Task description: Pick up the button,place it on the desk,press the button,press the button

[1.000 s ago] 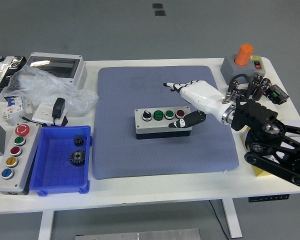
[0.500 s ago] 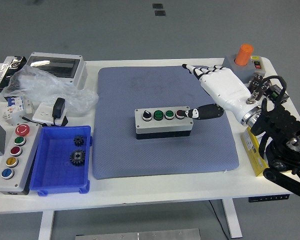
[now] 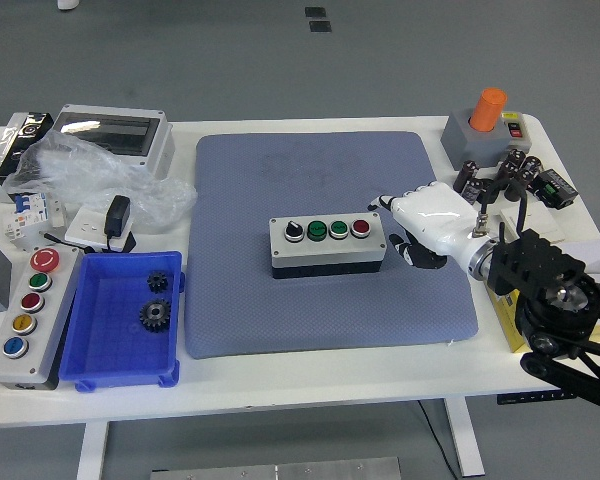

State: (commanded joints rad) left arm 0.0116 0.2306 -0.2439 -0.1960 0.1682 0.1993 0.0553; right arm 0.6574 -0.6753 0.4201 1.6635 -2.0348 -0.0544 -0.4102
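Head view gives me one grey four-control button box (image 3: pixel 327 246) sitting near the middle of the blue-grey foam mat (image 3: pixel 280 190) on the white tabletop (image 3: pixel 310 375). On its top face I count one black-and-white selector knob (image 3: pixel 293 231), two green push buttons (image 3: pixel 317 231) and one red push button (image 3: pixel 360 228). At the left edge lies a second grey control box (image 3: pixel 22 320) with five buttons: two red, one green-looking, one yellow and one blue. One blue plastic bin (image 3: pixel 122 322) beside it holds two small black gears (image 3: pixel 155 314).

Only one arm shows. My right hand (image 3: pixel 425 228), white with black fingertips, comes in from the right on a black arm (image 3: pixel 550 300) and sits just beside the right end of the four-control box, palm turned down toward the mat. Its fingers are loosely bent and grasp nothing; whether a fingertip touches the box's end I cannot tell. The thumb is partly hidden under the palm.

Far right, one grey base with an orange cap (image 3: pixel 483 122) stands near the corner, and a cluster of dark small parts (image 3: pixel 510 175) next to it is too small to count. At far left, crumpled clear plastic (image 3: pixel 90 185) hides part of what lies under it.
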